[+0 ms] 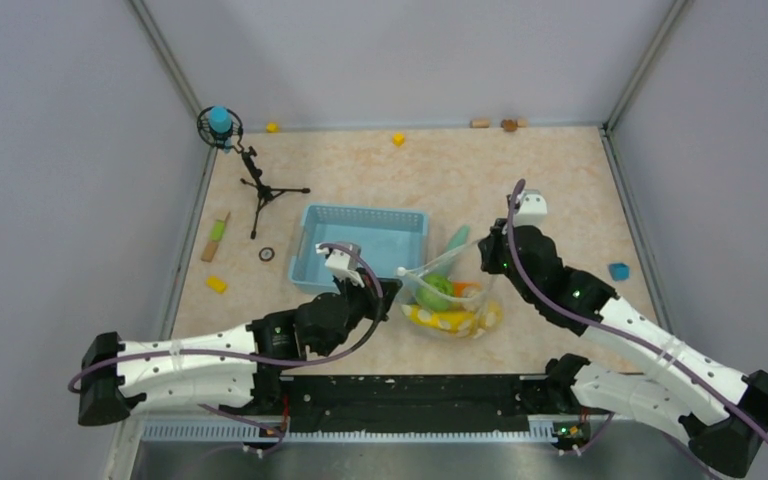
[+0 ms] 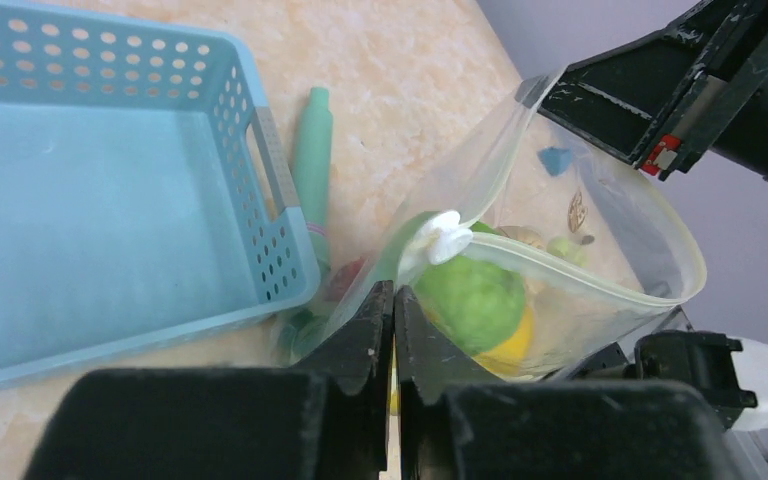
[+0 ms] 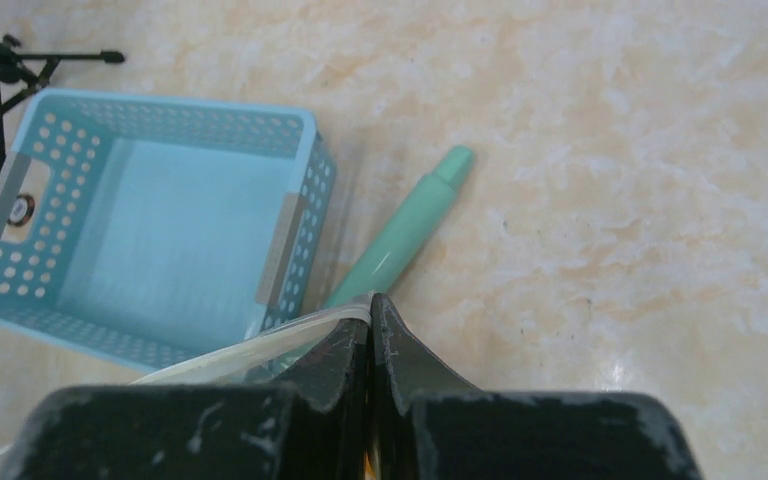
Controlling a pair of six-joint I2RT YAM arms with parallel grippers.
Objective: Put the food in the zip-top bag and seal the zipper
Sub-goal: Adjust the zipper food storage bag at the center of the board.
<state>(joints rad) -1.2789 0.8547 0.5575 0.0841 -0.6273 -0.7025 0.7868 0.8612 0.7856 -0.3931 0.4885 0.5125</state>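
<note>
The clear zip-top bag (image 1: 484, 312) lies right of the basket with the food inside it: a green fruit (image 1: 434, 291), an orange piece (image 1: 467, 291) and a yellow banana (image 1: 448, 321). In the left wrist view the green fruit (image 2: 472, 300) shows through the plastic. There the zipper (image 2: 580, 282) curves in a wide loop, its white slider (image 2: 445, 238) at the near end. My left gripper (image 2: 394, 298) is shut on the bag's side just below the slider. My right gripper (image 3: 370, 305) is shut on the far end of the zipper (image 3: 260, 345), holding it up.
A light-blue basket (image 1: 312, 225) stands left of the bag, and a teal stick (image 3: 400, 235) lies between them. A black tripod (image 1: 260, 190) stands at the back left. Small yellow blocks (image 1: 217, 284) and a blue block (image 1: 618, 271) are scattered about. Walls enclose the table.
</note>
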